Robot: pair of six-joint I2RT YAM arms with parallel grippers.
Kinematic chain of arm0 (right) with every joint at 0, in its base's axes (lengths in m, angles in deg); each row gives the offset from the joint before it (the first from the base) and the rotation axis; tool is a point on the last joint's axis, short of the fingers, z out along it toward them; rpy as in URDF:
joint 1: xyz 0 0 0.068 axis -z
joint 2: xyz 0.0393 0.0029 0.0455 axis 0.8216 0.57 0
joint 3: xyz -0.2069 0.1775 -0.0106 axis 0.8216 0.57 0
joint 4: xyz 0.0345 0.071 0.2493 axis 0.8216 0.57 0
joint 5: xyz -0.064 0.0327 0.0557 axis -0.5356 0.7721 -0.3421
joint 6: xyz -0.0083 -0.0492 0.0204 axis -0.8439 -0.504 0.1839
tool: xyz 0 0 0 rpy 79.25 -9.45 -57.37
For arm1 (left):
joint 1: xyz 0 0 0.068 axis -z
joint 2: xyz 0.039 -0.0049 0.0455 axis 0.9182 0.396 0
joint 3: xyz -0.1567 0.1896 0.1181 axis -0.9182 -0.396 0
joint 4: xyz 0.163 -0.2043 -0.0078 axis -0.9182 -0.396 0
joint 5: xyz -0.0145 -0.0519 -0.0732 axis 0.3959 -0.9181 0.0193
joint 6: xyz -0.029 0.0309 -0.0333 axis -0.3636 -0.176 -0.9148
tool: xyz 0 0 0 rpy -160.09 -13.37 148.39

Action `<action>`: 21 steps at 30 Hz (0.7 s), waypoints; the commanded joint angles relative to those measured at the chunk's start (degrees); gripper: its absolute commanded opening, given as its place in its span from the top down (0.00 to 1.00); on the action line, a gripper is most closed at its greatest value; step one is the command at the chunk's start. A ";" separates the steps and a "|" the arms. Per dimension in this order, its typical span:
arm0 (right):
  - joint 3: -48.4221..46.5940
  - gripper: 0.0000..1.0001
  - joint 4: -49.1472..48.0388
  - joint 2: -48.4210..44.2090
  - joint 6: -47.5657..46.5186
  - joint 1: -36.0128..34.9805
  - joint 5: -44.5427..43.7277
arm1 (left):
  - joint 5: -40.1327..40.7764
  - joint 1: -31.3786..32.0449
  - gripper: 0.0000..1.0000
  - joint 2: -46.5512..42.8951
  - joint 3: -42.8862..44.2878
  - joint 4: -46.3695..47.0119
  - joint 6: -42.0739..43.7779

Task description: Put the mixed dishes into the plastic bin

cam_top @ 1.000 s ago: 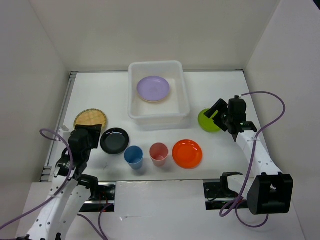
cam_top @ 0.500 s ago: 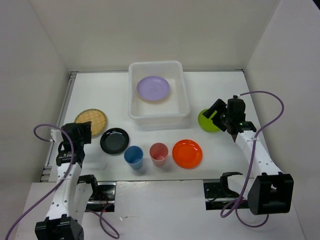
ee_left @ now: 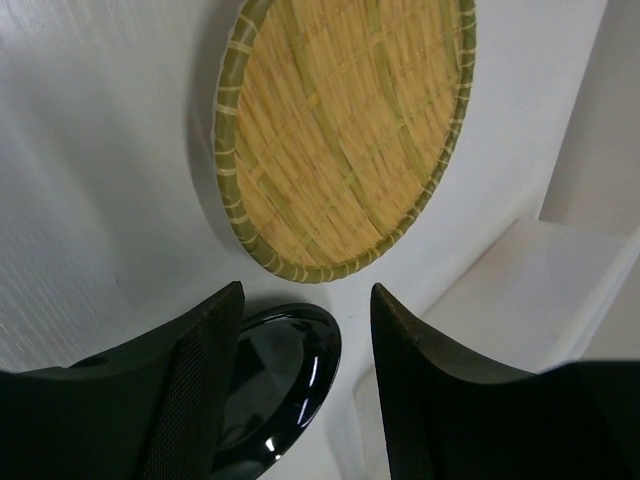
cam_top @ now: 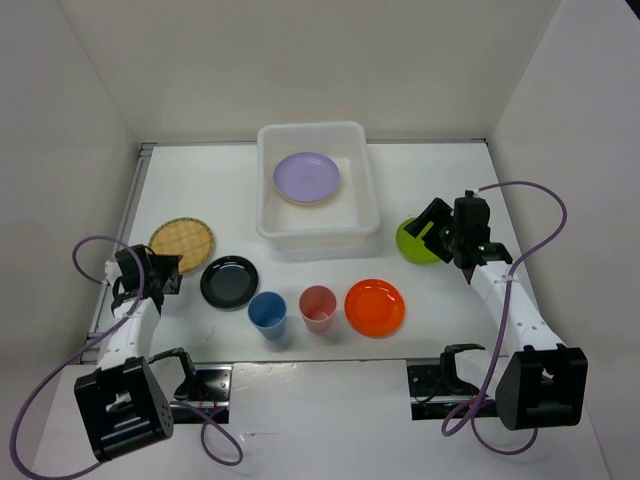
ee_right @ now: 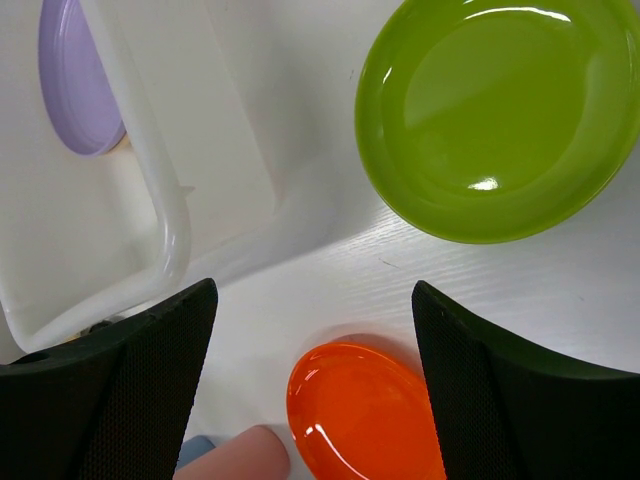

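Observation:
The plastic bin (cam_top: 268,216) stands at the back centre with a lilac plate (cam_top: 307,177) lying inside it. On the table lie a tan woven plate (cam_top: 182,241), a glossy black plate (cam_top: 229,281), a blue cup (cam_top: 267,312), a pink cup (cam_top: 318,305), an orange plate (cam_top: 374,306) and a lime green plate (cam_top: 415,243). My left gripper (cam_top: 167,272) hovers open just left of the black plate (ee_left: 270,390), below the woven plate (ee_left: 345,130), holding nothing. Above the lime plate (ee_right: 495,110) my right gripper (cam_top: 430,226) is open and empty, with the orange plate (ee_right: 365,415) showing between its fingers.
White walls enclose the table on the left, back and right. A metal rail (cam_top: 128,215) runs along the left edge, close to the left arm. Purple cables loop from both arms. The bin's near wall (ee_right: 165,240) stands just left of the right gripper.
The left arm has come down and shifted slightly left, keeping its gripper beside the black plate. The right arm has barely moved.

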 commanded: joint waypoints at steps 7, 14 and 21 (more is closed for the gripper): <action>-1.89 0.17 -2.50 -0.10 -0.99 -0.55 0.42 | -1.51 -1.97 0.38 6.03 -0.79 6.74 3.79; -2.94 0.17 -1.97 -0.10 -0.99 -0.55 -0.11 | -2.04 -1.97 0.38 12.97 -0.79 11.30 3.79; -3.47 0.17 -1.44 -0.63 -0.99 -0.55 -1.16 | -3.97 -1.97 0.46 19.57 -1.32 17.20 1.15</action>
